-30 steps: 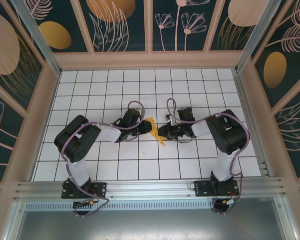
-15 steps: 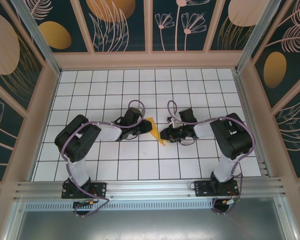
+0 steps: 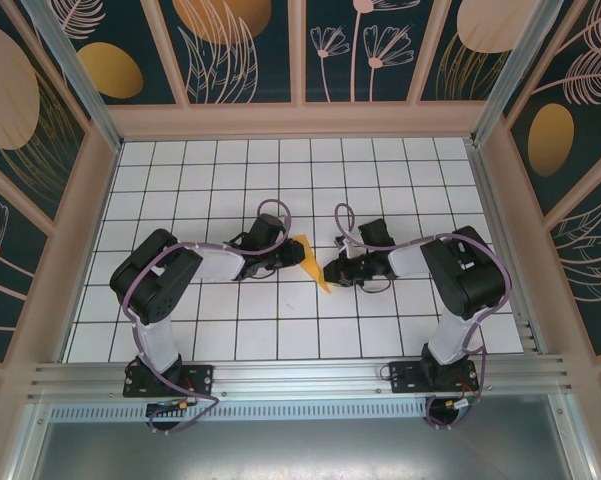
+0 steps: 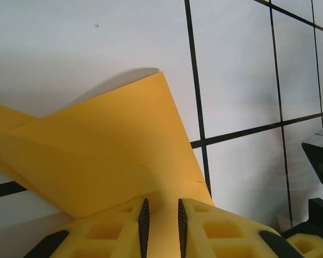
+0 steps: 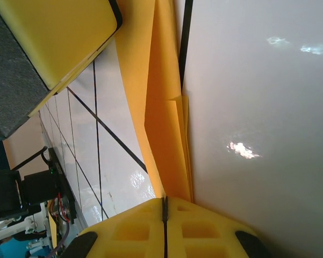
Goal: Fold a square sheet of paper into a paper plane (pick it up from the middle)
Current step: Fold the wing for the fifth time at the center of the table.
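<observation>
Left gripper (image 4: 162, 208) part open over folded paper (image 4: 113, 145); right gripper (image 5: 164, 203) pinched shut on its opposite end

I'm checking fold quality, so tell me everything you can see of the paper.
The paper is thin, plain orange-yellow, folded into overlapping layers with sharp creases and one pointed corner. It is near the middle of the white tiled table. The left gripper is part open over one end; the right gripper is shut on the other.

The folded sheet of paper (image 4: 123, 140) is matt and creased; the tiled table (image 5: 258, 80) smooth, glossy.
</observation>
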